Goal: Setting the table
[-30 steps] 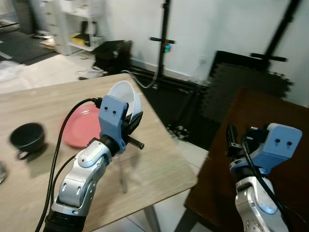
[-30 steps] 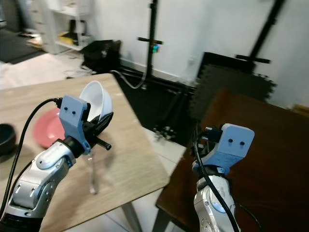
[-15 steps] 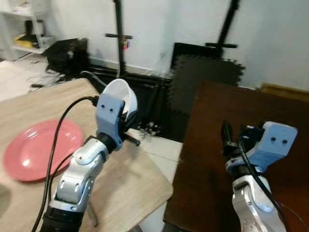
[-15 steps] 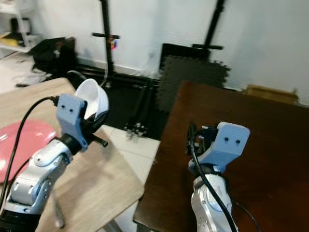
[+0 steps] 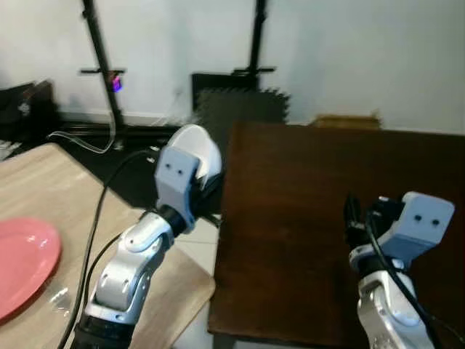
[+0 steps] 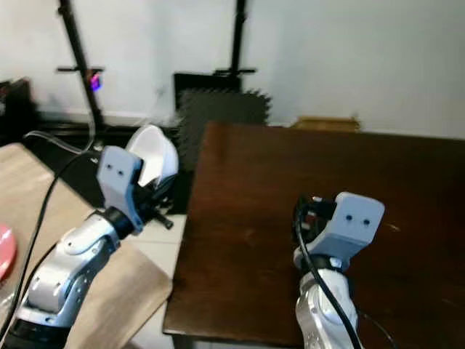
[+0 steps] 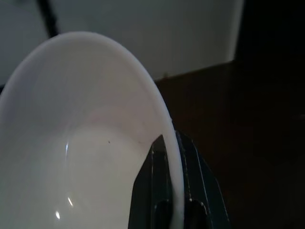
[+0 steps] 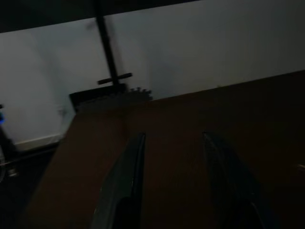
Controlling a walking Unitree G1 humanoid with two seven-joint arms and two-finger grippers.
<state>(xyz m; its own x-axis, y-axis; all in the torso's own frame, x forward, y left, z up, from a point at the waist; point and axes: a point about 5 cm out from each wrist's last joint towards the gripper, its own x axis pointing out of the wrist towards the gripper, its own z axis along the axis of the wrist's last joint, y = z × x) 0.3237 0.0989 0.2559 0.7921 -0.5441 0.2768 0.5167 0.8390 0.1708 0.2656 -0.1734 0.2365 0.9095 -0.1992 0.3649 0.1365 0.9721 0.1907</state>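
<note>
My left gripper [image 5: 207,173] is shut on the rim of a white bowl [image 5: 200,145], held up in the gap between the light wooden table [image 5: 43,196] and the dark brown table [image 5: 327,211]. In the left wrist view the two fingers [image 7: 164,191] pinch the white bowl's [image 7: 81,133] edge, with the dark table behind. My right gripper [image 5: 352,216] hovers over the dark table's near right part; the right wrist view shows its fingers [image 8: 126,186] open with nothing between them. A pink plate [image 5: 22,262] lies on the light table at the left.
Black stands [image 5: 102,73] and a dark foam mat [image 5: 240,105] lean at the white wall behind the tables. A black cable [image 5: 94,240] runs along my left arm. A tan box [image 5: 347,121] sits beyond the dark table's far edge.
The camera has swung to the right: the light table and pink plate slid left and the dark table now lies ahead. The bowl stays in my left gripper; the black cup left the picture.
</note>
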